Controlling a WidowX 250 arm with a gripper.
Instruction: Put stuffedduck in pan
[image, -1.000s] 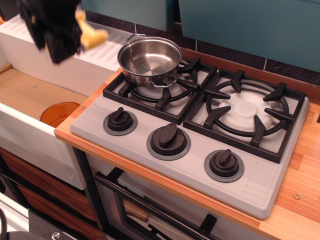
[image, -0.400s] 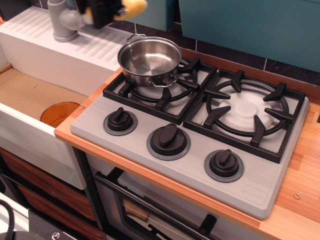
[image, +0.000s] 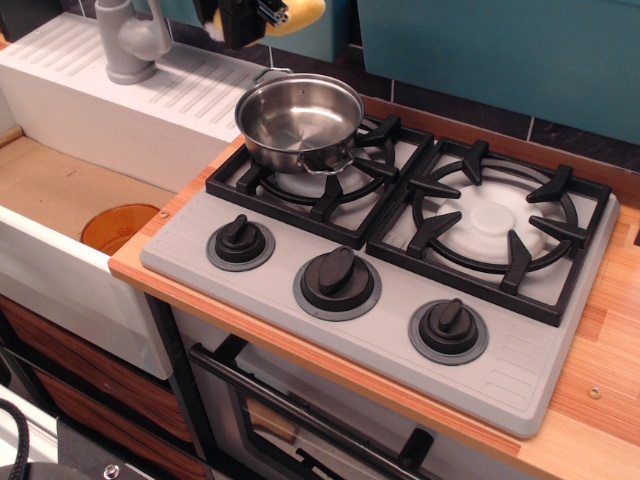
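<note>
My black fingers (image: 243, 18) are clamped on the small yellow plush duck (image: 298, 14), up behind the shiny round steel pan (image: 299, 120) on its burner grate.

The gripper (image: 250, 18) is hanging at the top edge, gripping the stuffedduck (image: 296, 13). The pan (image: 299, 120) is sitting empty on the left burner grate (image: 325, 165).

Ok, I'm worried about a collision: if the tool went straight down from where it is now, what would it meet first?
Probably the pan on the left burner, at or near its back rim. The tool, holding the stuffedduck, hangs above and slightly behind it, with nothing between. One view leaves depth unclear, so it might meet the backsplash ledge instead.
</note>
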